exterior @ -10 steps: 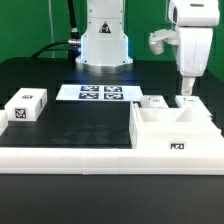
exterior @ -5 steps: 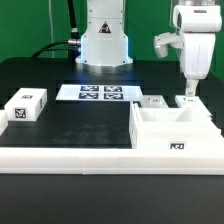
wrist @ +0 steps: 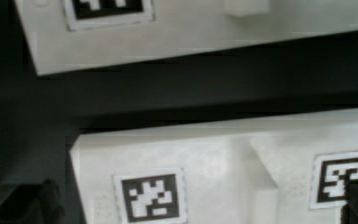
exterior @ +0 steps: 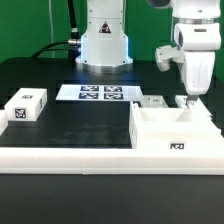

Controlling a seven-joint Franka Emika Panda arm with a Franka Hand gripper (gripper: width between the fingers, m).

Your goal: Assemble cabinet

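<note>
1. Starting with the exterior view, the cabinet (exterior: 175, 135) is seen on the exterior view's right side of the black table (exterior: 70, 125). It is a white open-topped body with square compartments, and 1 black-and-white tag (exterior: 177, 146) is carried on its near face.
2. The gripper (exterior: 186, 101) is held pointing straight down over the far edge of the cabinet, toward the exterior view's right. Whether its tips touch the cabinet cannot be told.
3. The fingers are spread wide apart, and nothing is clasped between them.
4. A long low white rail (exterior: 60, 160) is laid along the near side of the table, just in front of the cabinet.
5. A small white tagged block (exterior: 25, 106) is placed at the exterior view's left, well apart from the cabinet.
6. The marker board (exterior: 100, 93) is laid flat in front of the robot base (exterior: 105, 40). 2 small white pieces (exterior: 155, 101) are set just beyond the cabinet's far side.
7. Turning to the wrist view, 2 white surfaces are shown, parted by a dark band (wrist: 158, 95).
8. The single-tag surface (wrist: 194, 40) is marked with 1 tag that is cut off by the frame. The double-tag surface (wrist: 229, 160) is marked with 2 tags.
9. Which parts these surfaces belong to cannot be told.
10. 1 dark finger (wrist: 23, 203) is seen beside the double-tag surface, and the other finger is also shown.
</note>
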